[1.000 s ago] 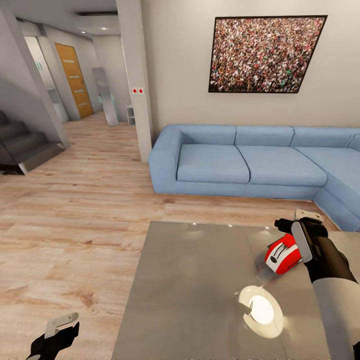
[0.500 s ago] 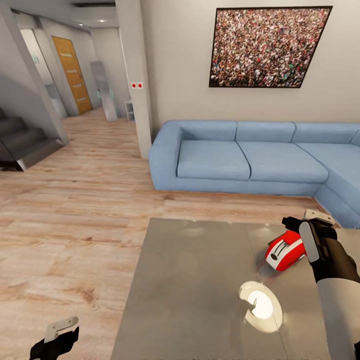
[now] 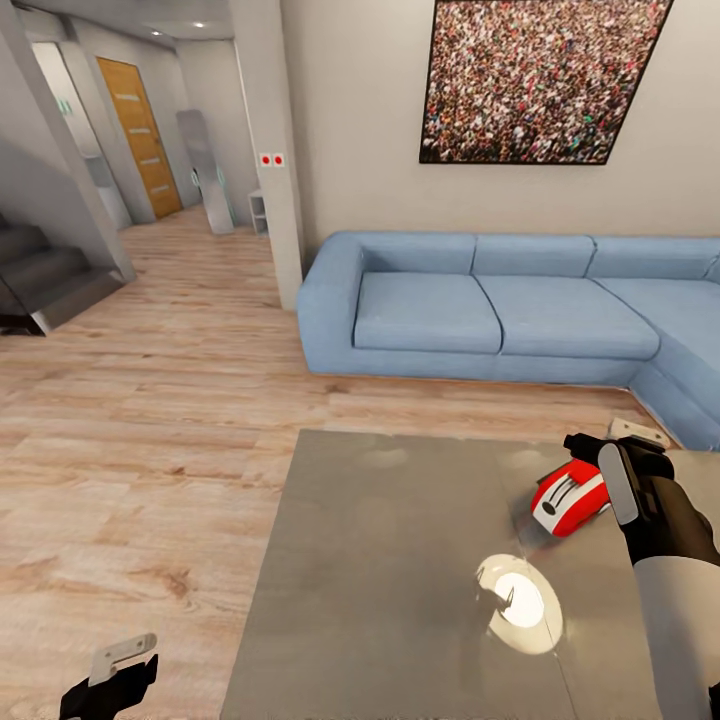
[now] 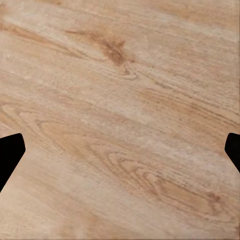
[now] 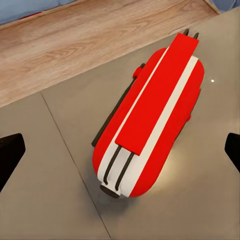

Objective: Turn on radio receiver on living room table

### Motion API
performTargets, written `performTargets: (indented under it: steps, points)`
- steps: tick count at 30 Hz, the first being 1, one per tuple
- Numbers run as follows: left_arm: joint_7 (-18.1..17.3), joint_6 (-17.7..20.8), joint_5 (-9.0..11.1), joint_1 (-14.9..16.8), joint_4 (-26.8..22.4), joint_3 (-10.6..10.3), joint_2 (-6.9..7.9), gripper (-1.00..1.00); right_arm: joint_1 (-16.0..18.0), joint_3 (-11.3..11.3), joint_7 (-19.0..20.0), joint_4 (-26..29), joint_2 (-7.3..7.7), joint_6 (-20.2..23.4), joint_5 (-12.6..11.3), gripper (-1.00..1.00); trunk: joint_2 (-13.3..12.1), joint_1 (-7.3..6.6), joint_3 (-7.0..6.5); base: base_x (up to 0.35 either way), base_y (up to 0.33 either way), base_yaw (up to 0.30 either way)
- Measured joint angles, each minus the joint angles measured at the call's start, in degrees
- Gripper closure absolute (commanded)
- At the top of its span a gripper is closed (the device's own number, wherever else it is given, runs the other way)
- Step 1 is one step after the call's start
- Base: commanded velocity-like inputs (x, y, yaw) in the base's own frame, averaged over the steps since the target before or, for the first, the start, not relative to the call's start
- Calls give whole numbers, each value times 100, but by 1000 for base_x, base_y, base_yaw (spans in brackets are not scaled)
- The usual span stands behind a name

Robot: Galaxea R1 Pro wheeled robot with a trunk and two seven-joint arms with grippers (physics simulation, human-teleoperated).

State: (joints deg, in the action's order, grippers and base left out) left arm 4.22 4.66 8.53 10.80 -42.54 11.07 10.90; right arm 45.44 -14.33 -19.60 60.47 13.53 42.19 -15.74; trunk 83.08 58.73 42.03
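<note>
Right tool (image 3: 608, 445) hovers spread over radio receiver (image 3: 568, 499) — apart.

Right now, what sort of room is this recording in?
A home living room, most likely: a light-blue corner sofa, a large framed crowd picture on the wall, and a low grey table on the wood floor.

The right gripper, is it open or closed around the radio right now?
Open: the right gripper has its fingers spread to the right wrist view's edges, with the radio receiver lying ungripped between them on the table.
</note>
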Motion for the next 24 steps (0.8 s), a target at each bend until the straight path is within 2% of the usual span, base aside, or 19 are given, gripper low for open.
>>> performTargets:
  steps: [18,24]
  points:
    - [0,0,2,1,0,0,0,-100,-7,-13,-8,-136,0,-30,9,-100,0,0,165,0,0,0]
    - [0,0,3,1,0,0,0,-100,-7,-17,-55,-395,0,-417,17,-100,0,0,220,0,0,0]
